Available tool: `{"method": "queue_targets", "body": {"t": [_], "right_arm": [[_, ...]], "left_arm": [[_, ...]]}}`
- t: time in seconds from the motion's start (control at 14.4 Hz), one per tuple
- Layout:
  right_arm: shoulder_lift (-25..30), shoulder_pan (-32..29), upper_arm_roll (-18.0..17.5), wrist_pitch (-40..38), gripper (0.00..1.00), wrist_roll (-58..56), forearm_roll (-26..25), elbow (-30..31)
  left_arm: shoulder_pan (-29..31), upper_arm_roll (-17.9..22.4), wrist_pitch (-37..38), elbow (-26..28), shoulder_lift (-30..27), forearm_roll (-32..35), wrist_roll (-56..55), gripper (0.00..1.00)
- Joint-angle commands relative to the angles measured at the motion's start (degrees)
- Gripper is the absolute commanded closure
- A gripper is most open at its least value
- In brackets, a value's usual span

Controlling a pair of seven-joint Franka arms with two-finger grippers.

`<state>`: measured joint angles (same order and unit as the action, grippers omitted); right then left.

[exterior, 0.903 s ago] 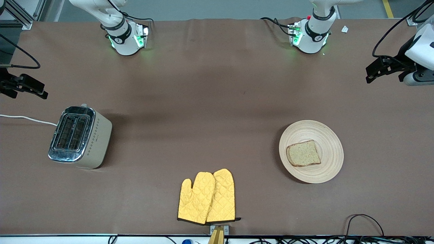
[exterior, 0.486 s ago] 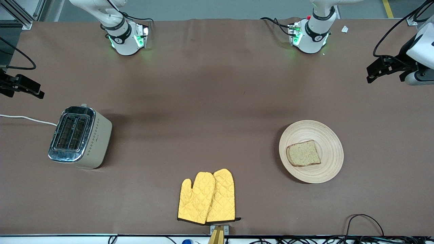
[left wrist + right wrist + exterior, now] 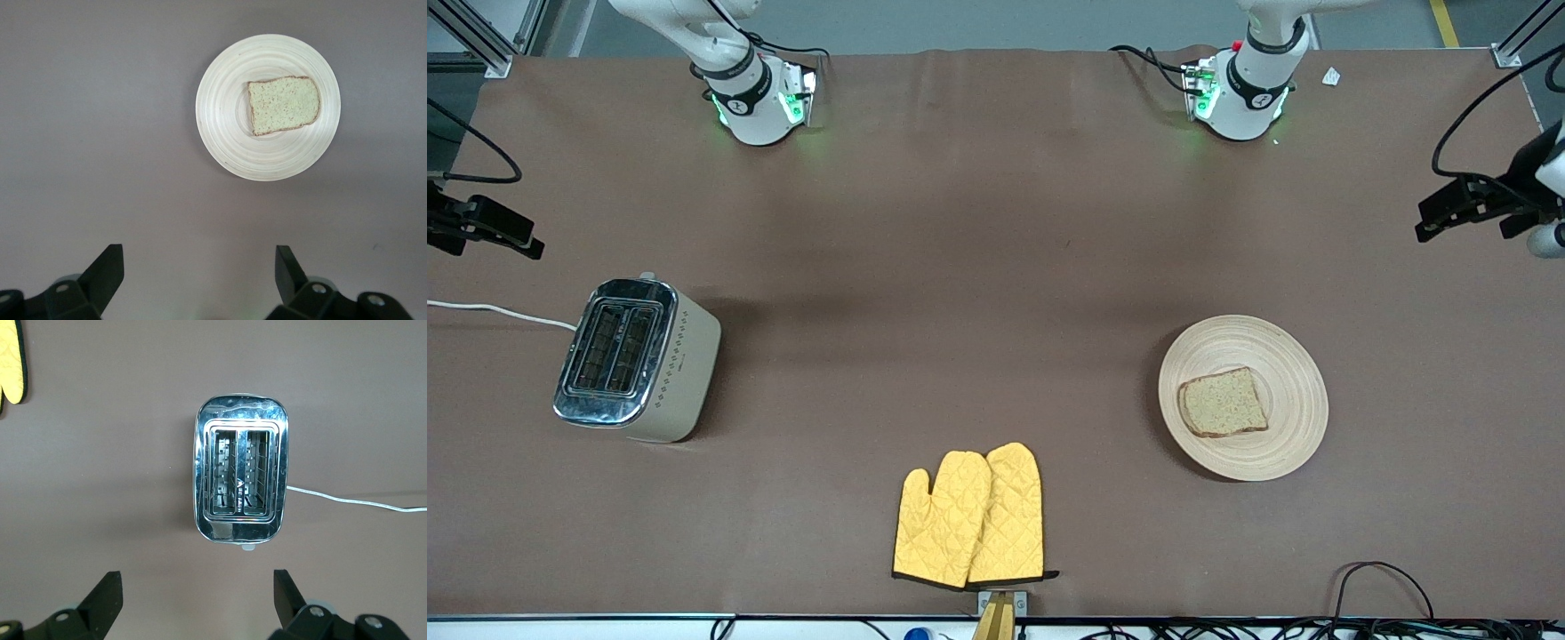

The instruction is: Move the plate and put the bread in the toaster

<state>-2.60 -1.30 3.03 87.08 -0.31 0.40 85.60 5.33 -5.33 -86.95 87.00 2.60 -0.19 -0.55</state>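
Note:
The round pale wooden plate [image 3: 1294, 356] lies toward the left arm's end of the table, with the brown speckled bread [image 3: 1223, 403] flat on it. The cream toaster [image 3: 636, 359] with its chrome top stands toward the right arm's end, both slots empty. High over bare table at its own end, my left gripper [image 3: 1463, 220] hangs open; its wrist view shows the plate [image 3: 227, 133] and the bread [image 3: 283, 105] well ahead of the empty left gripper [image 3: 199, 257]. My right gripper [image 3: 494, 238] hangs open over the table's edge; the toaster [image 3: 241, 477] lies ahead of the right gripper [image 3: 197, 580].
A pair of yellow oven mitts [image 3: 969, 516] lies at the middle of the table, close to the front camera's edge. The toaster's white cord [image 3: 498, 311] runs off the right arm's end. Cables [image 3: 1383, 578] trail along the near edge.
The left gripper has drifted outward toward the left arm's end of the table. The right gripper has shifted slightly outward too. Plate, bread and toaster have not moved.

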Motion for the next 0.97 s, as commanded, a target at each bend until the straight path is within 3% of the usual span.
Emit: {"method": "queue_targets", "body": {"t": [0.0,0.49,0.9], "right_arm": [[0.4,-0.72,-0.39,0.11,0.0,-0.39,0.74,0.7],[0.4,-0.98,-0.39,0.11,0.0,-0.39,0.74,1.05],[0.4,-0.98,-0.39,0.02,0.0,-0.39,0.74,1.14]], "left_arm": [[5.02,-0.12,1.08,-1.83,3.63,-6.02,2.22,0.0],[15.75,-0.12,-0.33,-1.74,15.13,-20.18,13.37,0.0],[21.73,-0.2,-4.11,-1.57,25.77,-30.2,31.39,0.0]]}}
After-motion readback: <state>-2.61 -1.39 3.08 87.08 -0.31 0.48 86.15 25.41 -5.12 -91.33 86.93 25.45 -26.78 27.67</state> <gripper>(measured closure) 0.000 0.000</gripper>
